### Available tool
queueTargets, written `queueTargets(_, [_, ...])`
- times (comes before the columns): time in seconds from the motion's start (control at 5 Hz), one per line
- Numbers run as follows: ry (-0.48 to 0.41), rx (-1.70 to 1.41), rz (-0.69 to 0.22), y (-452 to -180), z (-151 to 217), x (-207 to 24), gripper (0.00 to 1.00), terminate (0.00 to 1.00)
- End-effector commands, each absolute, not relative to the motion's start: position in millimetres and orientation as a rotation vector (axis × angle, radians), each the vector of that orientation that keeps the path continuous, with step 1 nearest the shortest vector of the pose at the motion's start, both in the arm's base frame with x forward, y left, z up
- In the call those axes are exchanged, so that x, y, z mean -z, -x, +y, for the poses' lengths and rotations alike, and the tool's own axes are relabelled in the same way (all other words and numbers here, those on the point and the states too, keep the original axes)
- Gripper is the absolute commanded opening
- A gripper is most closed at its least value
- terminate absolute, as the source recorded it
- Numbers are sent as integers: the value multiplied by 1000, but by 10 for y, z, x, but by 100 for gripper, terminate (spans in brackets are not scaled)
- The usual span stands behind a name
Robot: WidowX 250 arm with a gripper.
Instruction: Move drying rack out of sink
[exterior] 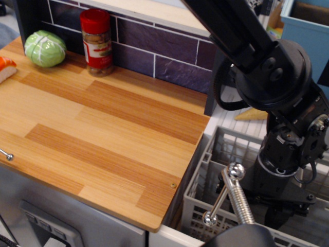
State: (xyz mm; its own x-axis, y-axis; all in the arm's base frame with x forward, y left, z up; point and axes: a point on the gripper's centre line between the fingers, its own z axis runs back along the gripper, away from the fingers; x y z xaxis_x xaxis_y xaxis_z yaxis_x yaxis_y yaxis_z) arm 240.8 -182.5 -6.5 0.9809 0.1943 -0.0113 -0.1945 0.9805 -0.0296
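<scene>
My gripper point(280, 218) sits low inside the drying rack point(205, 180), a fingertip showing to the right of the tap point(234, 198); the rack's right side is cut off.

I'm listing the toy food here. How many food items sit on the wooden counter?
3: a green cabbage at the back left, a red-lidded jar against the purple tiles, and a sushi piece cut off at the left edge. The arm may hide others to the right.

Grey grid-walled drying rack point(205, 198), striped light-brown wood counter point(97, 128), red-capped jar point(97, 41), green cabbage point(45, 48).
</scene>
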Motion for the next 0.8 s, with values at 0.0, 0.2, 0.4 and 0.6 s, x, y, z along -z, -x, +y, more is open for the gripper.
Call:
queueTargets(0.0, [46,-196,-42,-2497,-1870,-42,0,0])
queueTargets(0.2, [44,-190,-44,-2503,-1833,-66,0,0])
queueTargets(0.4, [46,-190,-54,-2503,-1802,-113,0,0])
queueTargets(0.6, [78,-190,-78,-2507,-1706,-361,0,0])
